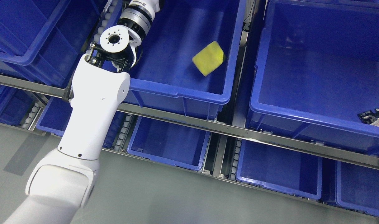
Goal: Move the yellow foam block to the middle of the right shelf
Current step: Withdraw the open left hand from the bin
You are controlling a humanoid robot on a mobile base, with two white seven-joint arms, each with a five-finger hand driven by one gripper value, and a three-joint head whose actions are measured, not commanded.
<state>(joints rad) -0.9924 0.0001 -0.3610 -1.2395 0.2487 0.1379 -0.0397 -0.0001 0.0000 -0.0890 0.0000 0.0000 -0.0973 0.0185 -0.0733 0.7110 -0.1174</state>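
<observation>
Currently left arm [92,102] enters lower left and runs up over the middle bin's [183,93] near wall; its hand is cut off at the top edge, so finger state unknown. Block [208,58] is in the air over that middle bin, tilted, nothing gripping it. Right bin [301,115] holds only a circuit board [373,117]. A steel divider [239,93] separates them. Transfer still pending.
</observation>
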